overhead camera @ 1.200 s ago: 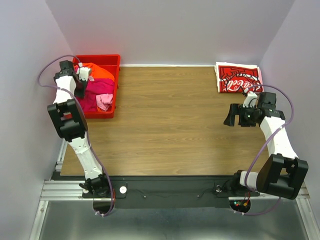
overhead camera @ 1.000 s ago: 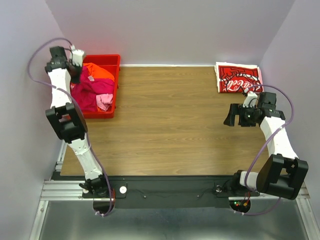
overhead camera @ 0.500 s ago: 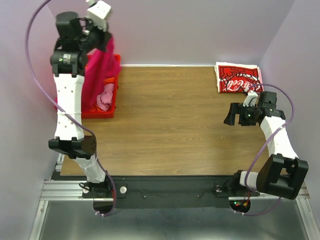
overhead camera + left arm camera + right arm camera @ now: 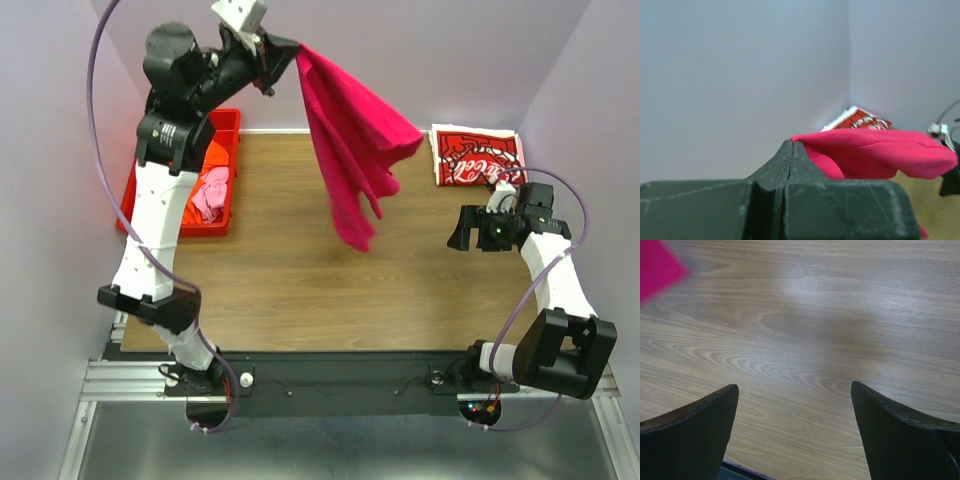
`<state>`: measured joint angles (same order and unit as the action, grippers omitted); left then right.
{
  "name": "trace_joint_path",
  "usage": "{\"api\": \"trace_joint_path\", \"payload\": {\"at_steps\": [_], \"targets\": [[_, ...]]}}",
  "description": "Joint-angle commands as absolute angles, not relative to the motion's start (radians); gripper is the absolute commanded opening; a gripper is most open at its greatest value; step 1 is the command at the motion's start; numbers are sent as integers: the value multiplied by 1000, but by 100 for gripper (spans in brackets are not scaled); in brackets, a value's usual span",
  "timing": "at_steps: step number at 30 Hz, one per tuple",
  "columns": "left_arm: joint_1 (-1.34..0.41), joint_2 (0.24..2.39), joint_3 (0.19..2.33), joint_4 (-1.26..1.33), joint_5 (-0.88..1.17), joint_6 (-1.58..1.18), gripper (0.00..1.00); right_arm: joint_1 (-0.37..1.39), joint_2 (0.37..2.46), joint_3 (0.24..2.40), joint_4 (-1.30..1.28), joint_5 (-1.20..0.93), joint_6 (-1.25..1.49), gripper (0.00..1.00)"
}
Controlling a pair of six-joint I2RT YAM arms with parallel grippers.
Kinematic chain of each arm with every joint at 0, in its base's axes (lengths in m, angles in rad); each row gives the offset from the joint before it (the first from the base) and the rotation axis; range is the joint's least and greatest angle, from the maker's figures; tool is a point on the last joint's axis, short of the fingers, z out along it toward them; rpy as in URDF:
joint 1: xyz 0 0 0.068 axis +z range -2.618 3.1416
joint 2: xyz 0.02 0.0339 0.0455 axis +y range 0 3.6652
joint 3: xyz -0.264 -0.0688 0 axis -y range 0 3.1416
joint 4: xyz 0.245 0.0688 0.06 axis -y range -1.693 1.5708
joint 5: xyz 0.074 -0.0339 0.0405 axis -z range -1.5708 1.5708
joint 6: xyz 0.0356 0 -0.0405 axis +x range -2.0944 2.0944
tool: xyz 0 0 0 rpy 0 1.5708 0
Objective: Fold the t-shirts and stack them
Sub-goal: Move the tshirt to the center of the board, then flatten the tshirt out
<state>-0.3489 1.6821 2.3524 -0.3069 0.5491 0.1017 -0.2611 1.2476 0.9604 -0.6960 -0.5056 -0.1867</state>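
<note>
Top external view: the left arm stretches tall, nearly straight, and the left end effector [image 4: 287, 52] sits high above the wooden surface [image 4: 280, 285], pinched on an edge of the plain magenta-pink cloth t-shirt [image 4: 350, 140], which hangs in the air over the surface. The right arm crouches low and bent. The right end effector [image 4: 462, 232] is spread wide and holds nothing, near the folded red-and-white Coca-Cola print t-shirt [image 4: 477, 155] in the far right corner.

light: bright, even, overhead | glare: pale sheen on table [image 4: 830, 305] | blur: magenta shirt [image 4: 655, 267] soft-edged, right wrist view
</note>
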Motion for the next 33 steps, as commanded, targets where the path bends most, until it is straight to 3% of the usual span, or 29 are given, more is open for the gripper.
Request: {"api": "trace_joint_path", "payload": {"at_steps": [1,6,12,13,17,21,26,33], "targets": [[-307,1568,2046,-239,666,45,0,-259,1219,1019,-666,-509,-190,100],[-281,1384,1413,-188,699,141,0,-259,1241,1022,-667,-541,-196,100],[-272,1380,1119,-380,586,386,1,-259,1255,1008,-670,-571,-206,100],[-258,1385,1102,-400,531,403,6,-259,1258,1005,-673,-572,-212,100],[-163,1404,1129,-411,463,456,41,-259,1287,996,-678,-578,-218,99],[-164,1437,1251,-460,482,511,55,-258,1350,997,-675,-591,-215,91],[-316,1454,1293,-476,520,543,59,-253,1425,999,-631,-594,-183,70],[-563,1566,1296,-356,465,469,59,-235,1549,996,-516,-572,-118,58]]}}
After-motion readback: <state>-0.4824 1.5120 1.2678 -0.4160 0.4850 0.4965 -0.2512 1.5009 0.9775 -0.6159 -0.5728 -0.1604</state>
